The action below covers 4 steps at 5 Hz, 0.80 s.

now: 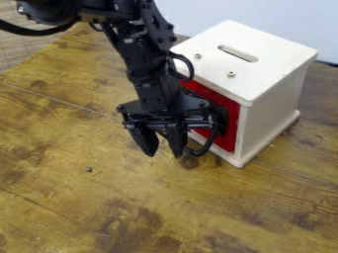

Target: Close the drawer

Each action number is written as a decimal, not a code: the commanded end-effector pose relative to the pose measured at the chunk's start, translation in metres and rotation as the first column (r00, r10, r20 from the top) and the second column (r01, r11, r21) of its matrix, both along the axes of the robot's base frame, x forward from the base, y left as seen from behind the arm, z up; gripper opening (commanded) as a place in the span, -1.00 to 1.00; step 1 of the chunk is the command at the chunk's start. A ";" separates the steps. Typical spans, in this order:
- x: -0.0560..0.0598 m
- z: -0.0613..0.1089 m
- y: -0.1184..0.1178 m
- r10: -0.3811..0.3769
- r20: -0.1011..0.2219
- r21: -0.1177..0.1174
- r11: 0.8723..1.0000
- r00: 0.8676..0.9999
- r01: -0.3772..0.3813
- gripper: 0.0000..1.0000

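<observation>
Worn wooden surface point(79, 198) in front. Claw point(162, 145) points down, fingers spread open, gripping nothing, just left of the drawer point(211, 117). Drawer's red front with black loop handle sits in the white box point(258, 74) behind.

The drawer point(215, 122) has a red front with a dark inset and a large black rounded loop handle; it sits in the front face of a small white cube box on the wooden worktop; the arm hides much of it; it looks nearly flush with the box.
</observation>
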State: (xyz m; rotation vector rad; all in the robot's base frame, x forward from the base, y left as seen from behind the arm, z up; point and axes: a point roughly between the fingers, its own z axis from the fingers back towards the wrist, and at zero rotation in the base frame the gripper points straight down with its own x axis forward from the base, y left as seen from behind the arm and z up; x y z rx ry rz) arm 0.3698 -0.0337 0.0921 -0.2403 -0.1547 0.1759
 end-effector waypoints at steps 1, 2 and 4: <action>0.001 0.039 0.016 0.021 0.125 0.011 1.000 0.992 -0.022 1.00; 0.001 0.042 0.022 0.035 0.158 0.012 0.999 0.987 -0.037 1.00; 0.000 0.054 0.033 0.044 0.236 0.007 0.999 0.971 -0.047 1.00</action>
